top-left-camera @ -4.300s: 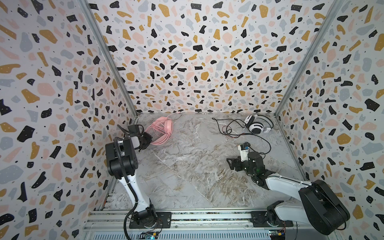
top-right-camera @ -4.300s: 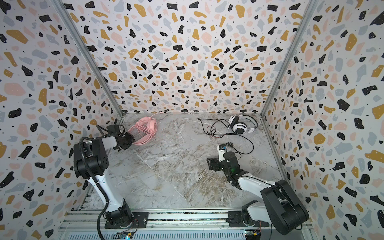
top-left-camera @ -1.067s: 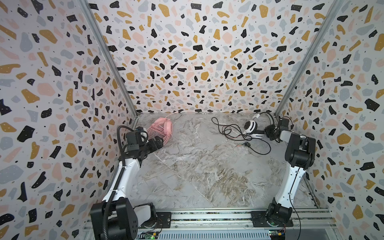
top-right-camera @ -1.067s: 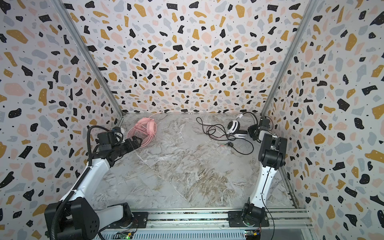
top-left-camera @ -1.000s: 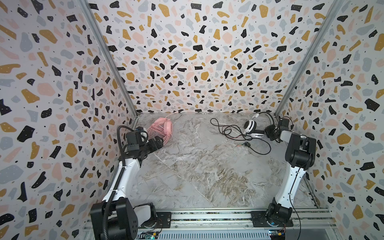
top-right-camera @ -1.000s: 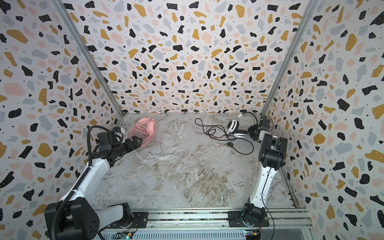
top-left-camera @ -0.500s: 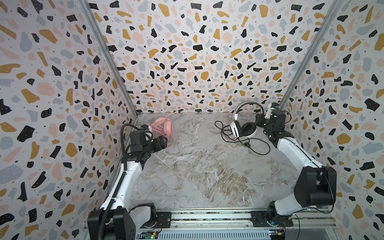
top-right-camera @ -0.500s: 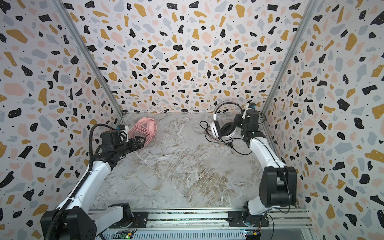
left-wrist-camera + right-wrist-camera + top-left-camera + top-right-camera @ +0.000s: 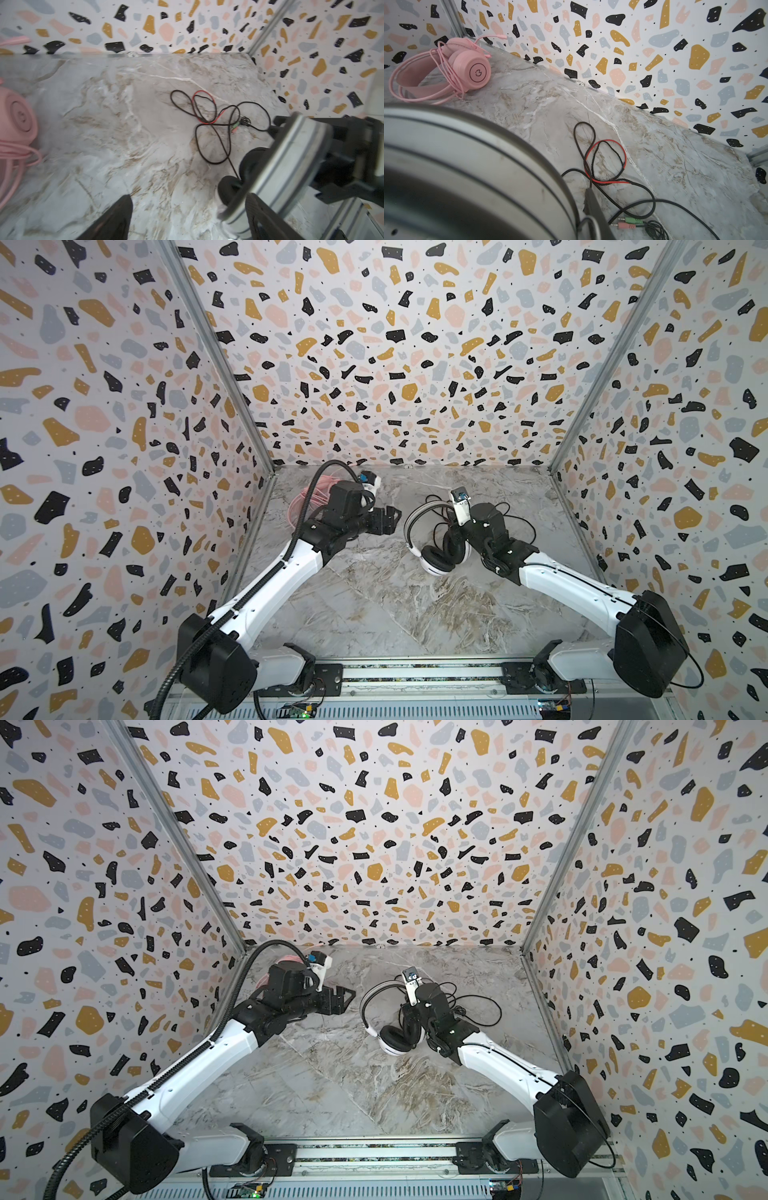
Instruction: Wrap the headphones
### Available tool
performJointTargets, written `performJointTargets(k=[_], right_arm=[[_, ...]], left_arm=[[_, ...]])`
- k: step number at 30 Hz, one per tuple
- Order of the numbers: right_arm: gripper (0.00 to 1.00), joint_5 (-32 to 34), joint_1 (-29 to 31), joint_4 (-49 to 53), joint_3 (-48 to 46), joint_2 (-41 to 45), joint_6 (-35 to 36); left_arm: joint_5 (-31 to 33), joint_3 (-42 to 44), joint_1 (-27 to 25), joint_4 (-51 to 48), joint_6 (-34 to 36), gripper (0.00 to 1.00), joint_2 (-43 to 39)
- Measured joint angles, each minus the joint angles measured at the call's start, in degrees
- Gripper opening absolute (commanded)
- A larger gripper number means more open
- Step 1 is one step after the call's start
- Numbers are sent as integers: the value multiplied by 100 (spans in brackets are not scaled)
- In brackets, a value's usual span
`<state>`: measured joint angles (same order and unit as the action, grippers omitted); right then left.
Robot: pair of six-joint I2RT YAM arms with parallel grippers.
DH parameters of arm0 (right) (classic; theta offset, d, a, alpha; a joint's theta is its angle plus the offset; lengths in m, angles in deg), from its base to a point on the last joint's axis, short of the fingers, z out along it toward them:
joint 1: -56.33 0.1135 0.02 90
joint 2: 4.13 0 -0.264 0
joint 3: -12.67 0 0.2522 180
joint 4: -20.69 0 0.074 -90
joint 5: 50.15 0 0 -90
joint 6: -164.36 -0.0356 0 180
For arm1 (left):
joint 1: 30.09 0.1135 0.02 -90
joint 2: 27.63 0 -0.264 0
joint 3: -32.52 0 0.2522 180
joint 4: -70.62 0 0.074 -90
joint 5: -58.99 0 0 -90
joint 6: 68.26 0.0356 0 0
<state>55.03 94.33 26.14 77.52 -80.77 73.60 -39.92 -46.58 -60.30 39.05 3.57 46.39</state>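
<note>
Pink headphones (image 9: 467, 68) lie cord-wrapped far left; white-and-black headphones (image 9: 434, 564) (cords (image 9: 588, 174) loose behind) stand upright, centre-right.

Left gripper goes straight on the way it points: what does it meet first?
Most likely the headband of the white-and-black headphones, right ahead of the open left gripper in both top views. Whether heights match is unclear.

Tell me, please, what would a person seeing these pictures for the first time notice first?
The white-and-black headphones near the middle of the table catch the eye first: the right gripper is shut on them and holds them with the headband up, while the open left gripper points at that headband from close by. Behind them their thin black and red cords lie loose, and the pink headphones, cord wound around them, sit in the far left corner.
</note>
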Motion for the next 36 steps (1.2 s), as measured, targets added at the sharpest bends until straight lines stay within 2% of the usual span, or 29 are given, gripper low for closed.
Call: performJointTargets(k=[5, 12, 15, 19, 20, 22, 27, 30, 33, 34, 35, 36], right_arm=[[0, 247, 63, 98, 2, -63, 4], [0, 461, 393, 431, 127, -129, 13], [0, 485, 409, 603, 284, -175, -2], [0, 428, 603, 704, 505, -173, -42], [0, 400, 649, 745, 570, -173, -48], [0, 374, 732, 774, 647, -160, -48], [0, 415, 745, 896, 649, -140, 2], [0, 407, 748, 916, 649, -140, 2], [4, 387, 750, 890, 649, -140, -4], [6, 348, 750, 874, 651, -140, 4], [11, 328, 750, 861, 662, -140, 2], [20, 321, 752, 857, 673, -140, 2]], left_arm=[[494, -7, -546, -20, 2, 83, 55], [1040, -87, -809, -271, 125, 79, 271], [1292, -247, -981, -376, 221, 71, 400], [1711, -605, -1178, -560, 332, 69, 837], [1808, -638, -1209, -595, 367, 65, 927], [1965, -673, -1235, -706, 407, 59, 1064], [2258, -780, -1259, -909, 472, 53, 1139], [2308, -844, -1272, -940, 527, 38, 1130], [2328, -861, -1298, -1027, 660, 14, 1130], [2317, -859, -1311, -1104, 675, 9, 1141], [2380, -861, -1333, -1139, 688, 5, 1176], [2437, -859, -1335, -1161, 684, 4, 1213]])
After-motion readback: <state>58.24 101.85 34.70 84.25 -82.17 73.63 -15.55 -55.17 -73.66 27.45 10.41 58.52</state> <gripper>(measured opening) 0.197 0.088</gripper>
